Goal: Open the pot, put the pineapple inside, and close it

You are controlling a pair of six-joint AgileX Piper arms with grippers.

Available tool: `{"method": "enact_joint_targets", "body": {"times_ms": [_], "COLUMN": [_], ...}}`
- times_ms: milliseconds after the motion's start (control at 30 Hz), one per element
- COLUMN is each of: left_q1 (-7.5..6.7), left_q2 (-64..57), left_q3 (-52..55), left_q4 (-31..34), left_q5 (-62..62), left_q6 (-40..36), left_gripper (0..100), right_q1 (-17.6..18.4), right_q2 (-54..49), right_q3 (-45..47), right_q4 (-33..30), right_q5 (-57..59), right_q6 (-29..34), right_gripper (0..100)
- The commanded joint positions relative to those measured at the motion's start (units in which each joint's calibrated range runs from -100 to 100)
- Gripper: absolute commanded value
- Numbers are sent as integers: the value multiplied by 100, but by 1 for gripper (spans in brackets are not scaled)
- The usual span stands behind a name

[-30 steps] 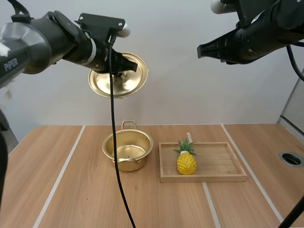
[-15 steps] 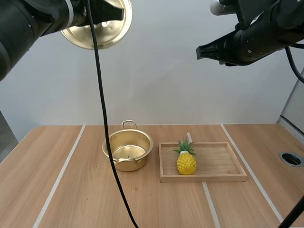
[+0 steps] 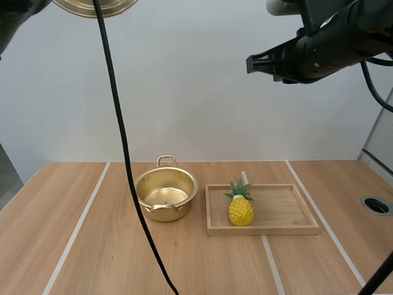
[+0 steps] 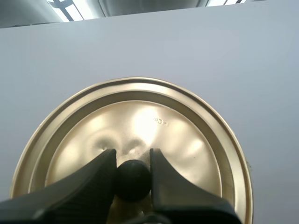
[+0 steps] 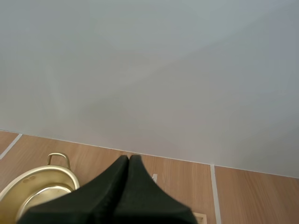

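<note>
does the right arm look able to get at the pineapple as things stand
Probably yes: the pineapple stands alone on the open wooden tray with nothing over it. The right hand, shut and empty, hangs high above and must open first.

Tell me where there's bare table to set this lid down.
Widest bare wood: left of the pot, out to the table edge. Also free: the strip in front of pot and tray, the patch right of the tray short of the round hole, and the tray's right half. Crowded: the narrow gap between pot and tray, and beside the pineapple.
</note>
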Motion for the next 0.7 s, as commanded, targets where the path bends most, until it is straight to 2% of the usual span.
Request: {"method": "enact_joint_targets", "body": {"times_ms": [0,100,300,667], "left_q1": [-19,-19,-19,-19], "left_q2": [-41,-46,-46,-46], "left_q3": [-66,-66,-66,-66], "left_q4": [-120,-120,-120,-120], "left_q5": [-201,-163,80,80], "left_q6": [-53,-53,-53,-53], "left_gripper": [0,0,0,0], "right_q1": [-23,-23,-16,-16], "right_q2": [78,218,657,761], "right_q3": [14,14,14,14], "right_q4": [104,220,615,627], "right_q5": [-46,59,1154,1455], "right_q6": [-83,-184,-431,-585], "right_gripper": [0,0,0,0]}}
